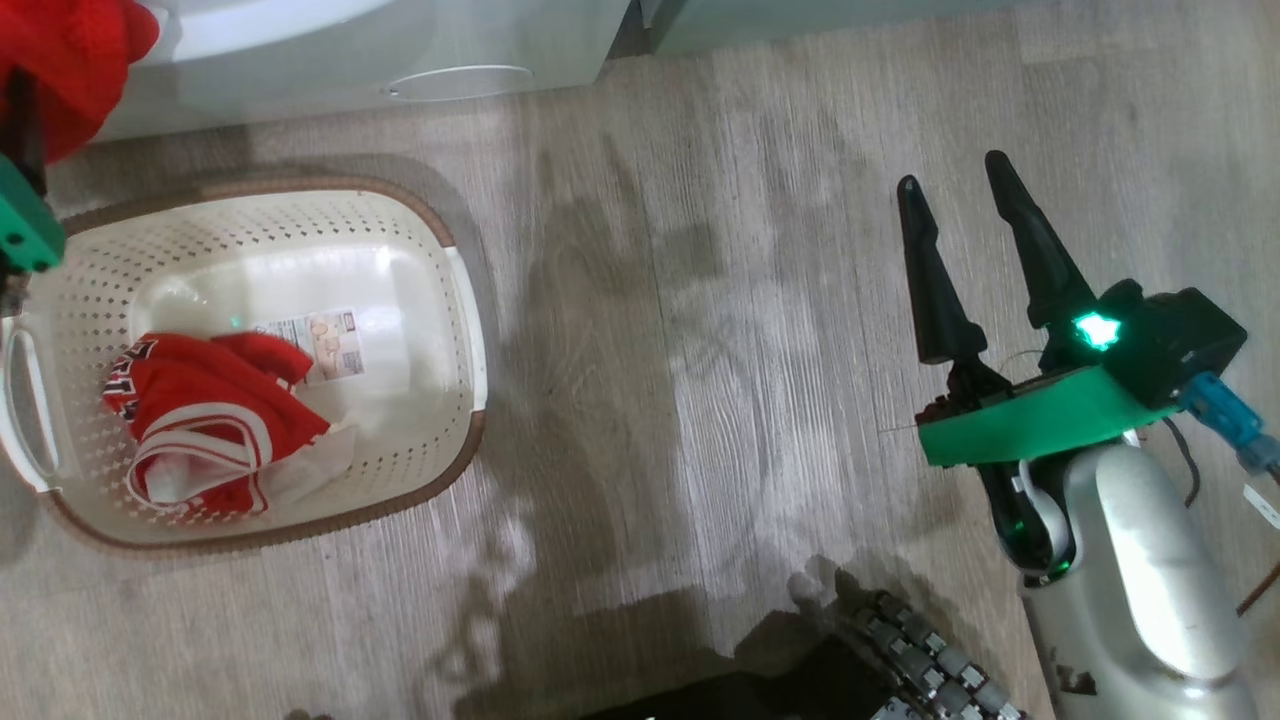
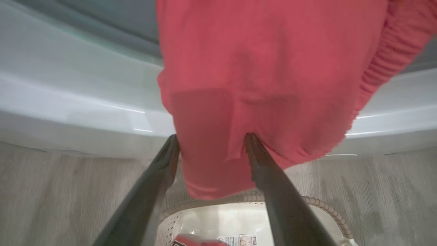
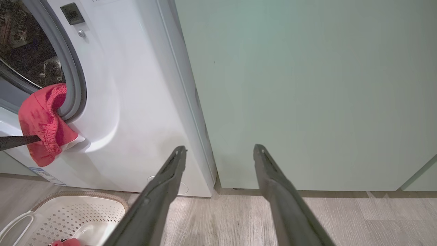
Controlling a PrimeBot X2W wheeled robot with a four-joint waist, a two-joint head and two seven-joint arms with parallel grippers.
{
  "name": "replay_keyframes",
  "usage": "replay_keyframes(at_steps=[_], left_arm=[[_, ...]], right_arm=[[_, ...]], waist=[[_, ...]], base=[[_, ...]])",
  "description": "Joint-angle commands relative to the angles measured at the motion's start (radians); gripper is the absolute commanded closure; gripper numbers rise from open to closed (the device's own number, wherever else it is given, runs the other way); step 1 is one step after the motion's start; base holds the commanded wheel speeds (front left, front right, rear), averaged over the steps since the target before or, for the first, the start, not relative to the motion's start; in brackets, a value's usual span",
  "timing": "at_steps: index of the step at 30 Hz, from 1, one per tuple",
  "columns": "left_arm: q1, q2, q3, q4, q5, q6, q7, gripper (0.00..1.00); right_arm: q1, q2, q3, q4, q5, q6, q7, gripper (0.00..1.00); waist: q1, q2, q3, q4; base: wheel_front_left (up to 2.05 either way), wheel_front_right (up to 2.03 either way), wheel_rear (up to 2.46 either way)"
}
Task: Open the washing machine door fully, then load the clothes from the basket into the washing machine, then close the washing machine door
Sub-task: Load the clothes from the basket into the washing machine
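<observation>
Where left fingers (image 2: 158, 174) and right fingers (image 3: 165, 184) gape released, grey plank floor (image 1: 700, 350), basket (image 1: 250, 215), washing machine (image 3: 136, 112), green cabinet (image 3: 307, 85).

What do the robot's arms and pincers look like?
The right pincer has two long, pointed black fingers on a bright green plate, with a glowing green light, a blue plug with thin wires, and a smooth silvery forearm. The left pincer has the same dark fingers.

Grey wood-look plank floor (image 1: 650, 300), shadowed in patches; pale green cabinet (image 3: 307, 85) rising from it, front plain, flat.
</observation>
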Motion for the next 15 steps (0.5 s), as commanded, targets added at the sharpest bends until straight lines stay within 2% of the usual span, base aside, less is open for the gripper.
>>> replay_keyframes(at_steps=[1,5,6,7,8,15], left_arm=[[-0.034,0.068,0.026,-0.017,0.003,-0.01,0.01,0.0],[-0.062,0.078,0.002,-0.006,0.0,-0.055,0.053,0.0],[-0.066,0.079,-0.002,-0.004,-0.003,-0.063,0.065,0.24],[-0.068,0.08,-0.006,-0.003,-0.005,-0.07,0.074,0.82],[-0.07,0.08,-0.007,-0.003,-0.011,-0.075,0.082,1.0],[-0.082,0.087,-0.028,-0.049,-0.046,-0.094,0.208,1.0]], right_arm=[[0.002,0.0,0.023,-0.023,0.01,0.0,-0.014,0.0],[-0.003,0.0,0.027,-0.014,0.014,0.0,-0.017,0.0],[-0.003,0.0,0.028,-0.012,0.015,0.0,-0.017,0.0],[-0.003,0.0,0.028,-0.01,0.016,0.0,-0.018,0.0],[-0.002,0.0,0.028,-0.007,0.017,0.0,-0.018,0.0],[0.012,0.0,0.015,-0.001,0.018,0.0,-0.021,0.0]], waist=[[-0.0001,0.0,0.001,-0.001],[-0.0001,0.0,0.001,-0.003],[-0.0001,0.0,-0.001,-0.003],[-0.0001,0.0,-0.004,-0.002],[-0.0001,0.0,-0.007,-0.001],[-0.0001,0.0,-0.036,0.015]], base=[[0.0,0.0,0.0],[0.0,0.0,0.0],[0.0,0.0,0.0],[0.0,0.0,0.0],[0.0,0.0,0.0],[0.0,0.0,0.0]])
